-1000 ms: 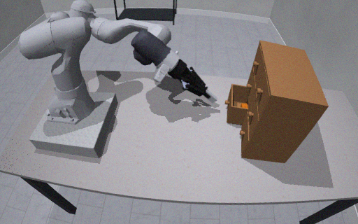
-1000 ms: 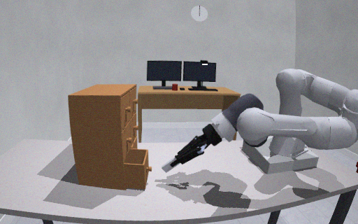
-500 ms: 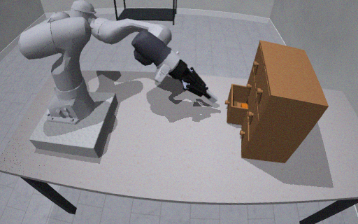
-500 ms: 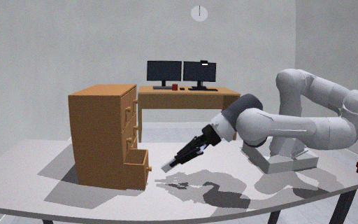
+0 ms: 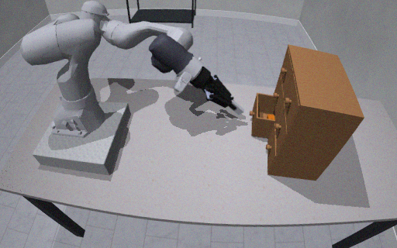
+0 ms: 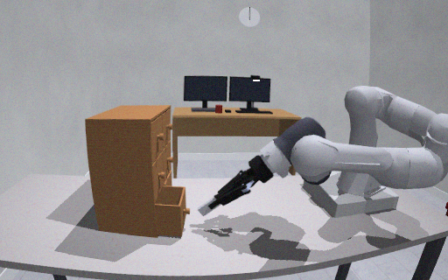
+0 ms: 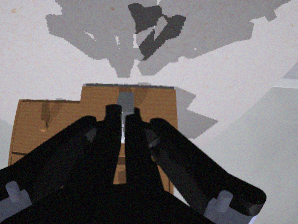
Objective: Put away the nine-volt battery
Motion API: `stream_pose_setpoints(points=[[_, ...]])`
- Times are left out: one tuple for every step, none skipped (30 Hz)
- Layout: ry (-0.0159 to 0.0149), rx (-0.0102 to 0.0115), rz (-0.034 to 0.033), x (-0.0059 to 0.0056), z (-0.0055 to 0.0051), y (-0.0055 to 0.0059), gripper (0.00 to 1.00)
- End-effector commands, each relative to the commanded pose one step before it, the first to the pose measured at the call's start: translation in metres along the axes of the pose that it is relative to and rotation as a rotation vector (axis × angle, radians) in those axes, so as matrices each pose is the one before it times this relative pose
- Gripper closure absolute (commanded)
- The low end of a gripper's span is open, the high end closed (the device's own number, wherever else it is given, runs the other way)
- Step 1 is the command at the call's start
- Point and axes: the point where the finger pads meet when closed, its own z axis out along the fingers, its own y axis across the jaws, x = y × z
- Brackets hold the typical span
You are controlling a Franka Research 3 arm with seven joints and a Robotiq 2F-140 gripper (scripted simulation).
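The chest [image 5: 319, 112] stands near the right end of the table [image 5: 180, 182], its back side close to the table's far right edge and its knobbed front facing the robot. One drawer [image 5: 263, 116], the lowest on that side, is pulled partly out; the others sit flush. Six knobs show on the chest's front in the top view. Inside the open drawer lies one orange item [image 5: 270, 115], too small to identify with certainty; it may be the battery. No second battery can be made out lying on the table in any view.

The single gripper [image 5: 237, 107] hangs just in front of the open drawer, angled down toward it and clear of the table top. Its two fingers are closed on a slim light-grey object that sticks out past their tips. Bare table stretches between the robot's base [image 5: 83, 145] and the chest, and along the near edge.
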Motion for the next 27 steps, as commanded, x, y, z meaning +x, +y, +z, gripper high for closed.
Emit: stream_pose_setpoints(points=[[0.00156,-0.00134,-0.00365,-0.00325,0.00339,0.00060,1.00],[0.00000,0.00000,0.00000,-0.00087,0.00103,0.00000,1.00],[0.00000,0.00000,-0.00001,-0.00090,0.00107,-0.00001,1.00],[0.00000,-0.00001,0.00001,-0.00092,0.00110,0.00001,1.00],[0.00000,0.00000,0.00000,-0.00095,0.00114,0.00000,1.00],[0.00000,0.00001,-0.00001,-0.00098,0.00117,-0.00001,1.00],[0.00000,0.00000,0.00001,-0.00100,0.00120,0.00001,1.00],[0.00000,0.00000,0.00000,-0.00103,0.00123,0.00000,1.00],[0.00000,0.00000,-0.00001,-0.00105,0.00125,-0.00001,1.00],[0.00000,0.00000,0.00001,-0.00107,0.00128,0.00000,1.00],[0.00000,0.00000,0.00000,0.00000,0.00000,0.00000,1.00],[0.00000,0.00000,0.00000,0.00000,0.00000,0.00000,1.00],[0.00000,0.00000,0.00000,-0.00109,0.00130,0.00000,1.00],[0.00000,0.00001,-0.00001,-0.00111,0.00132,-0.00001,1.00],[0.00000,0.00000,0.00001,-0.00113,0.00134,0.00001,1.00],[0.00000,0.00000,0.00000,-0.00114,0.00136,0.00000,1.00],[0.00000,0.00001,-0.00001,-0.00116,0.00138,-0.00001,1.00],[0.00000,-0.00001,0.00001,-0.00117,0.00139,0.00001,1.00],[0.00000,0.00000,0.00000,-0.00118,0.00140,0.00000,1.00],[0.00000,0.00000,-0.00001,-0.00119,0.00141,0.00000,1.00],[0.00000,0.00000,0.00001,-0.00119,0.00142,0.00001,1.00],[0.00000,0.00000,-0.00001,-0.00120,0.00143,-0.00001,1.00],[0.00000,0.00000,0.00000,-0.00120,0.00143,0.00000,1.00],[0.00000,0.00000,0.00000,-0.00120,0.00143,0.00000,1.00],[0.00000,0.00001,-0.00001,-0.00120,0.00143,-0.00001,1.00],[0.00000,-0.00001,0.00001,-0.00120,0.00143,0.00001,1.00],[0.00000,0.00000,0.00000,-0.00120,0.00143,0.00000,1.00]])
